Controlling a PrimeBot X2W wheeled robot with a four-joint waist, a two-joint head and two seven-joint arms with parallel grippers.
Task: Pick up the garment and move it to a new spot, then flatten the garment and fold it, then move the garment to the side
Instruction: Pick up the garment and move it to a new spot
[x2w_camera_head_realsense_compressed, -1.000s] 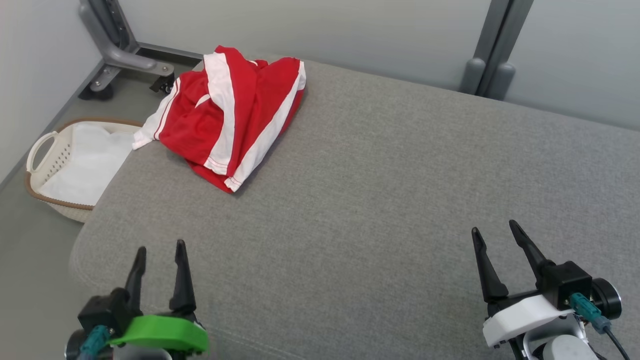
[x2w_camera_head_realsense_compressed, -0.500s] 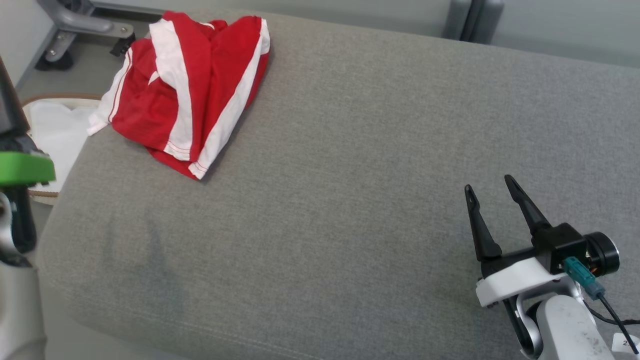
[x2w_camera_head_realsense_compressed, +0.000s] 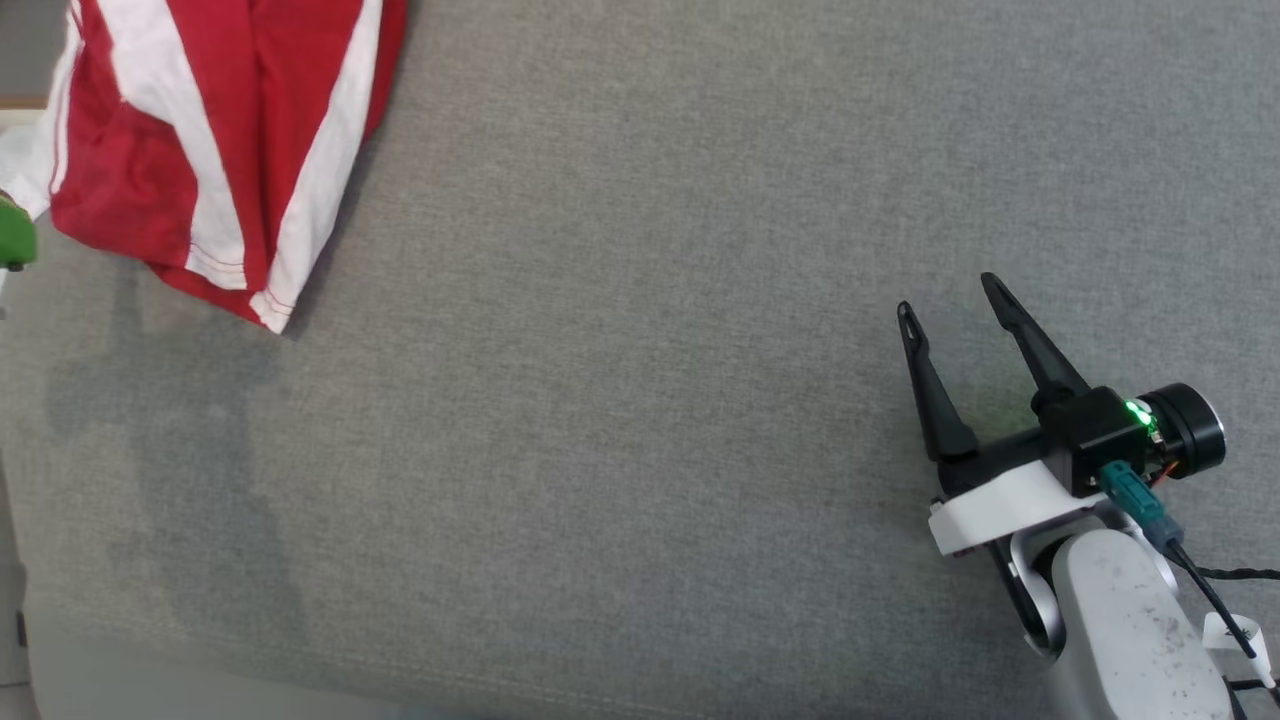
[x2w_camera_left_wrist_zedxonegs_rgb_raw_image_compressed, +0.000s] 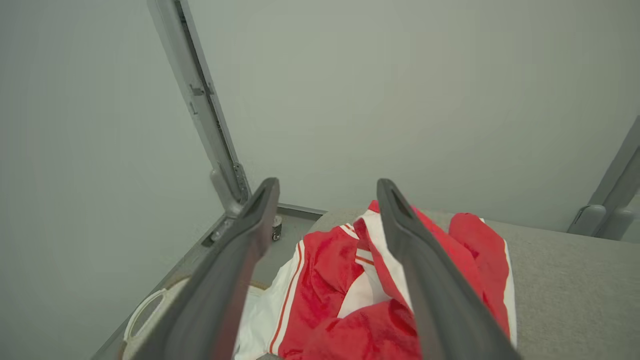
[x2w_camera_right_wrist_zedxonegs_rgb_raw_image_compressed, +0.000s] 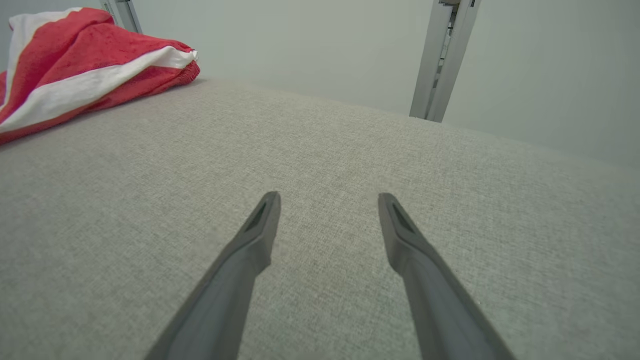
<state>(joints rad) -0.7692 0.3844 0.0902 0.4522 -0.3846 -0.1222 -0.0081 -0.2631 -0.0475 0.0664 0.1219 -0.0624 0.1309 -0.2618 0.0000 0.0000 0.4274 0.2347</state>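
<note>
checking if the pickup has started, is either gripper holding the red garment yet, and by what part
Nothing is held. The left gripper is open, pointing toward the garment; the right gripper is open over the bare grey cushion.

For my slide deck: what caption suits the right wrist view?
Open right claw over a grey cushion, the crumpled red-and-white garment lying apart at upper left.

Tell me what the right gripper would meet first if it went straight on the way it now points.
Probably just the bare grey cushion: the right gripper seems tilted slightly down at it. The red garment lies well off that line.
</note>
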